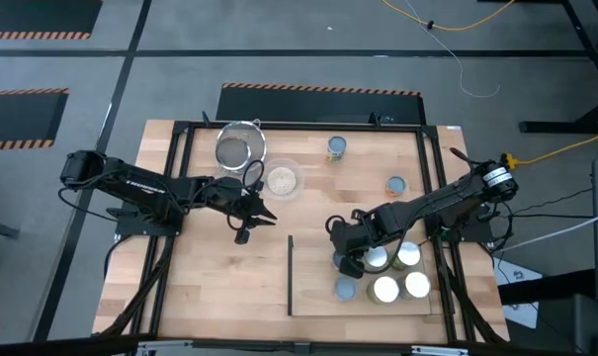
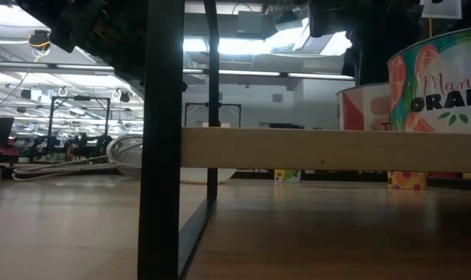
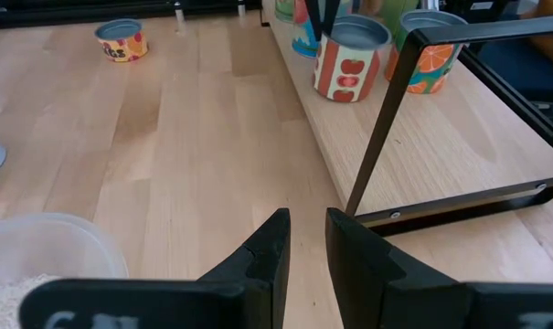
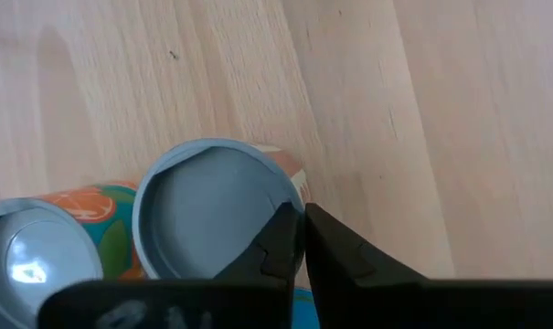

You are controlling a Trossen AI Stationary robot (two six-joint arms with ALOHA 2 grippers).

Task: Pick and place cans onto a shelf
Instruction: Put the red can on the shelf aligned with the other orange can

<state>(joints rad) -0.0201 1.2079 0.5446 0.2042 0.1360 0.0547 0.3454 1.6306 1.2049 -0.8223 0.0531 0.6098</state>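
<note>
The flat light-wood shelf (image 1: 318, 292) stands raised above the wooden tabletop (image 1: 210, 287), its longer side running across the table and its thin dark upright edge (image 1: 291, 275) on the side facing the left arm. Along the shelf's near side stand three small round tin cans: a pale-blue-topped can (image 1: 347, 288) closest to the dark edge, then two shiny white-topped cans (image 1: 384, 290) side by side. Behind these stand two more white-topped cans (image 1: 408, 255). All are upright, axis vertical, tops facing up. The low view shows side labels printed with orange fruit (image 2: 445, 85) and with red and white (image 2: 363, 105).

The right gripper (image 4: 299, 212) hangs over the shelf just behind the near row, above another blue-topped can (image 4: 207, 206) with an orange label beside it. Its pincer is drawn almost together at that can's rim; whether it nips the rim I cannot tell.

The left gripper (image 3: 308, 219) hovers off the shelf, beyond the dark edge, its fingers a little apart and empty.

Farther from the shelf sit a clear glass bowl of grains (image 1: 282, 179) and a metal mesh strainer (image 1: 237, 148). An orange-labelled can (image 1: 396, 184) and a green-labelled can (image 1: 337, 148) stand upright behind the shelf, well apart from it.
</note>
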